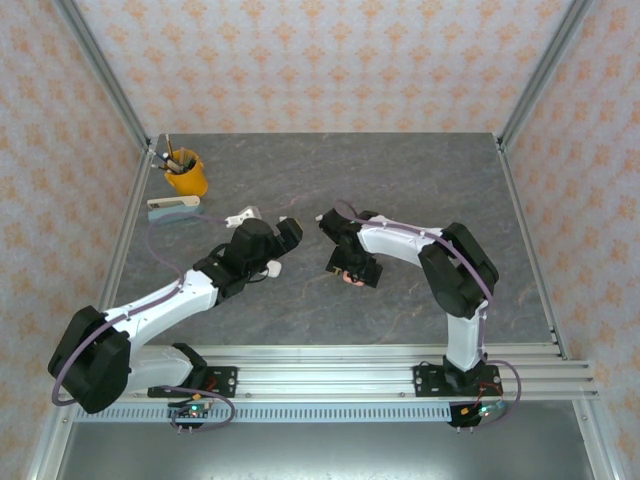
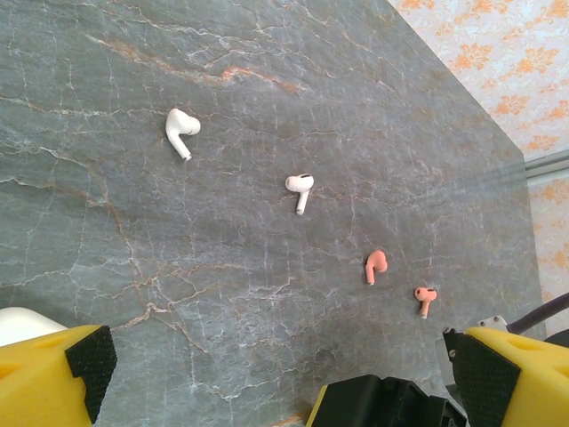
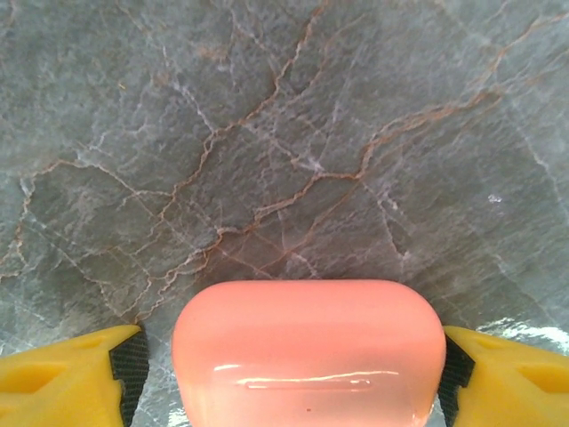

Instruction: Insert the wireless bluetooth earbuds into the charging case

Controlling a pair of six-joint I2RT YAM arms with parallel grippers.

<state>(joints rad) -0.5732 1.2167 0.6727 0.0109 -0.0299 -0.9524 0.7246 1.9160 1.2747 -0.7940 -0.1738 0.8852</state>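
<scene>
Salmon-pink, glossy, pebble-shaped charging case point(image 3: 307, 347) at the bottom of the right-wrist frame, bracketed by the right gripper point(image 3: 293, 374). Its black pads point(image 3: 129, 369) flank the case's sides, probably to steady it for loading; a firm clamp cannot be confirmed. At the lower edge of the left-wrist frame, the left gripper point(image 2: 284, 360) stands wide open and empty. Four tiny stemmed plastic earbuds point(image 2: 300, 189), two white and two salmon-orange, lie loose in a diagonal across the grey veined stone-look tabletop point(image 2: 133, 222). Orange-patterned wallpaper point(image 1: 320, 60) encloses the cell.
</scene>
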